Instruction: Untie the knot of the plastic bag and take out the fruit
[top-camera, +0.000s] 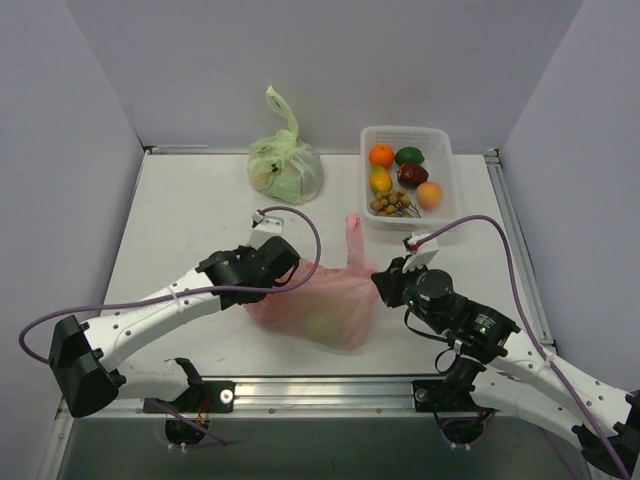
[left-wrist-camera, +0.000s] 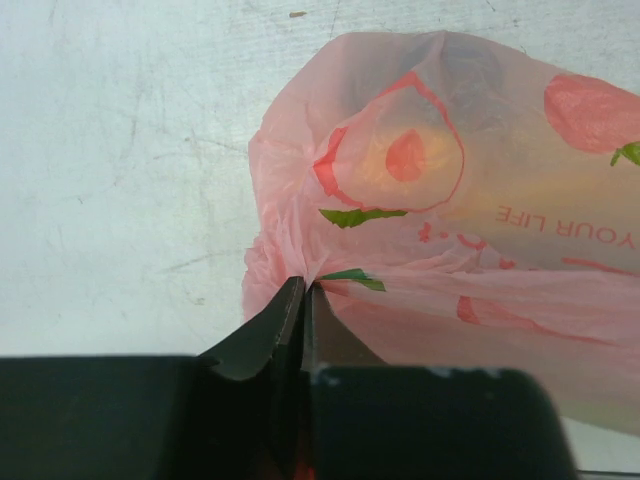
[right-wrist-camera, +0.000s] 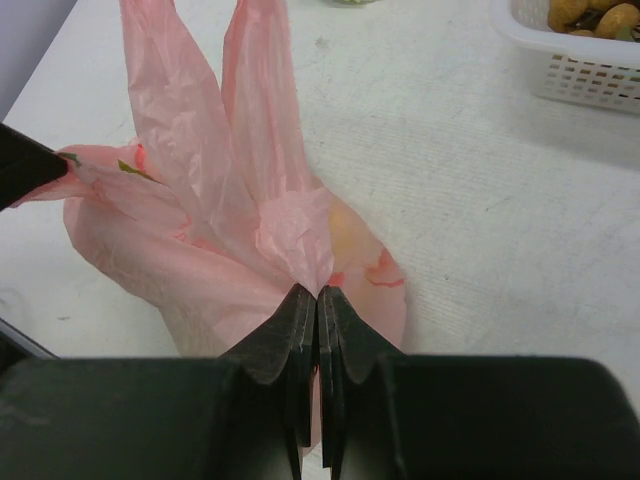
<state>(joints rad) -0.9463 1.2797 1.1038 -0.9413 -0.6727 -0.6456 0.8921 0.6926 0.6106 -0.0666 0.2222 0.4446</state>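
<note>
The pink plastic bag (top-camera: 325, 305) lies on the table between my two arms, with fruit showing faintly through it. My left gripper (top-camera: 290, 268) is shut on the bag's left edge; in the left wrist view (left-wrist-camera: 305, 290) its jaws pinch gathered pink plastic (left-wrist-camera: 450, 220). My right gripper (top-camera: 378, 283) is shut on the bag's right side; in the right wrist view (right-wrist-camera: 318, 295) its jaws pinch the plastic at the base of the two handle loops (right-wrist-camera: 215, 130), which stand up loose and apart. No knot shows. A yellowish fruit (right-wrist-camera: 345, 232) glows through the bag.
A pale green tied bag (top-camera: 285, 165) stands at the back middle. A white basket (top-camera: 407, 180) holding several fruits sits at the back right; its corner also shows in the right wrist view (right-wrist-camera: 575, 60). Walls enclose the table on three sides.
</note>
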